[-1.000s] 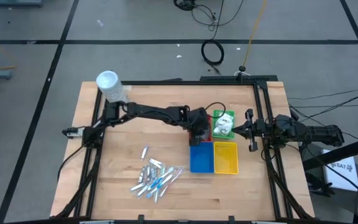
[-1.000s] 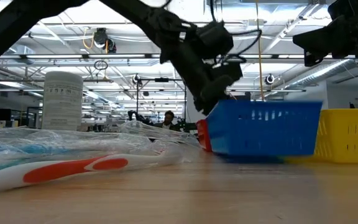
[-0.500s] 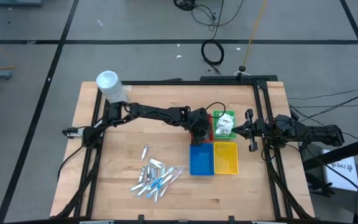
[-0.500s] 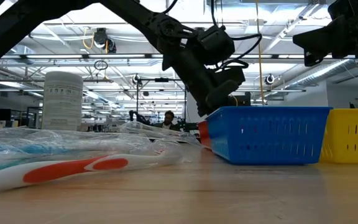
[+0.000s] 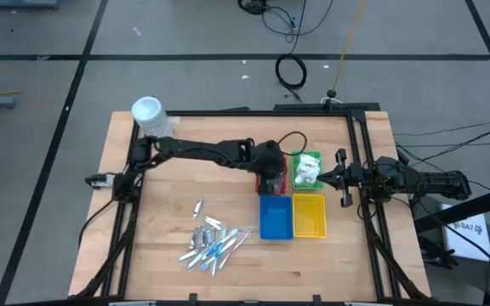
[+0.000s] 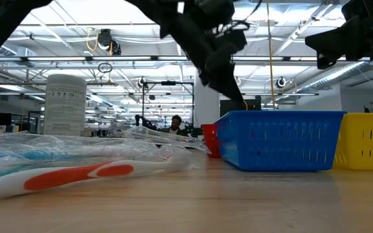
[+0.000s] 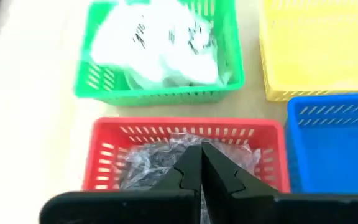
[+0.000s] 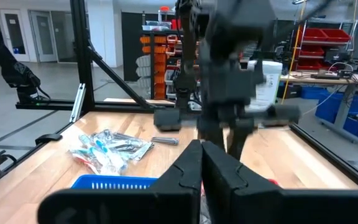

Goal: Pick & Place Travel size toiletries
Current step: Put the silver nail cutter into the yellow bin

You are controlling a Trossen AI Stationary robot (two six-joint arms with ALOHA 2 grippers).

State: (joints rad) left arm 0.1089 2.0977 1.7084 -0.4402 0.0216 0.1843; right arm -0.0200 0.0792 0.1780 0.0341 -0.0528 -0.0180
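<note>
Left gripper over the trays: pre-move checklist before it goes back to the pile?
1. Left gripper shut and empty: ok.
2. Left gripper above the red tray, clear of its rim: ok.
3. Dark bundles lying inside the red tray: ok.
4. White packets inside the green tray: ok.
5. Wrapped sticks left on the table to pick: ok.
6. Right gripper shut, parked beside the trays, off the path: ok.

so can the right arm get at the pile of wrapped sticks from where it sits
Probably not easily: the right gripper waits by the table's right edge, while the wrapped sticks lie beyond the blue tray and yellow tray.
</note>
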